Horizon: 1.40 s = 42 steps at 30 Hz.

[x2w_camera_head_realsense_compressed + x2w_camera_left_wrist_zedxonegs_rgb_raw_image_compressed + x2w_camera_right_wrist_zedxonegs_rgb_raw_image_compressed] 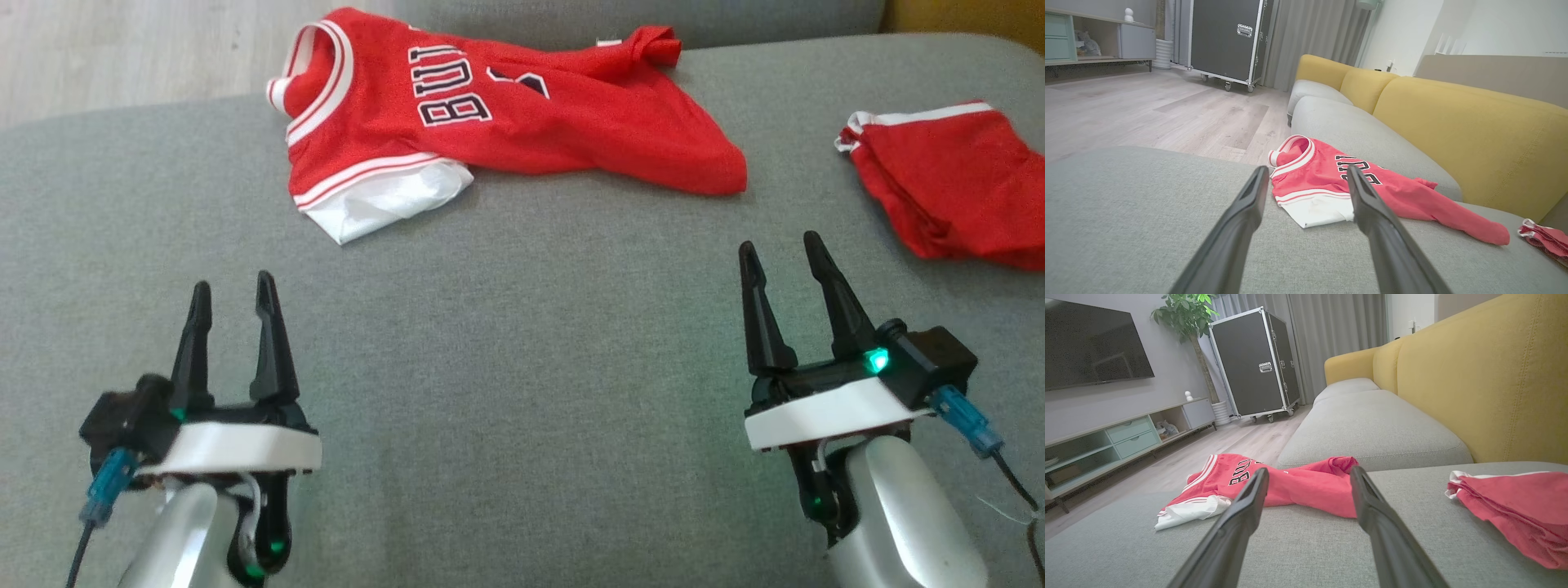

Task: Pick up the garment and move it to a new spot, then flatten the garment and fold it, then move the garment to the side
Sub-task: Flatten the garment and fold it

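Nearest the camera in the head view, the left gripper (233, 283) and the right gripper (780, 242) hover above the grey seat cushion (506, 392), fingers pointing forward. On both, the jaws stand fully apart with nothing between them. A band of bare cushion separates both sets of fingertips from the work. Beyond that band lies the jersey (522, 122), crumpled and unfolded, and judged to be the garment named in the task. Its long axis runs crosswise to both grippers, from the striped collar (314, 77) and white underlayer at the left end to a tapered red corner at the right end. The left end trails slightly nearer the robot. The left gripper points just outboard of the collar end, and the right gripper just outboard of the tapered corner. The right fingertips appear the closer of the two to fabric. A forward reach with a slight inward correction on each arm should therefore bring one gripper to each end. A second red garment (955, 180), compact and white-trimmed, lies well apart on the right and should be left out of the reach path.
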Motion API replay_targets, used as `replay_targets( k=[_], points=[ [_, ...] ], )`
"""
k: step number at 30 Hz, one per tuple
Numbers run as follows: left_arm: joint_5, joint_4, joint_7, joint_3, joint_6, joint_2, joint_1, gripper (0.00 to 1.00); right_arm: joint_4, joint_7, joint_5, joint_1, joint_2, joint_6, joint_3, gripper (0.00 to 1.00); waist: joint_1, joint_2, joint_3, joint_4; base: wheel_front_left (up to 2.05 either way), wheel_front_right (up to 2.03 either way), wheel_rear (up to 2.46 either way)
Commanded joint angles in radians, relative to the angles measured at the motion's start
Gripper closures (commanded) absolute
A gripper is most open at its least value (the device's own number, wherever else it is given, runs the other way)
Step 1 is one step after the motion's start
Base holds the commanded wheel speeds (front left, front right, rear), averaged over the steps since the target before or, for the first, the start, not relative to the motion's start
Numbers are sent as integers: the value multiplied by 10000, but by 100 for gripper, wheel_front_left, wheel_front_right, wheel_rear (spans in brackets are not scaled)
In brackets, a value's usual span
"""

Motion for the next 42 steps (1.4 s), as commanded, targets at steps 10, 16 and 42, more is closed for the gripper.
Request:
replay_targets(
  k=[10,16,42],
  points=[
    [196,1085,1391,-142,32,205,-1945,0,-558,-63,133,-502,-12,-9,227,0,0,-1,1025,-492,0,0,0],
    [165,2439,2250,-386,-4,46,-3164,0,-678,-63,175,-644,-12,-9,173,0,0,-1,1749,-743,0,0,0],
    [558,5446,2085,-1036,-928,251,-5434,100,-827,-63,301,-1010,-12,-9,153,0,0,-1,2458,-1212,0,0,0]
  ],
)
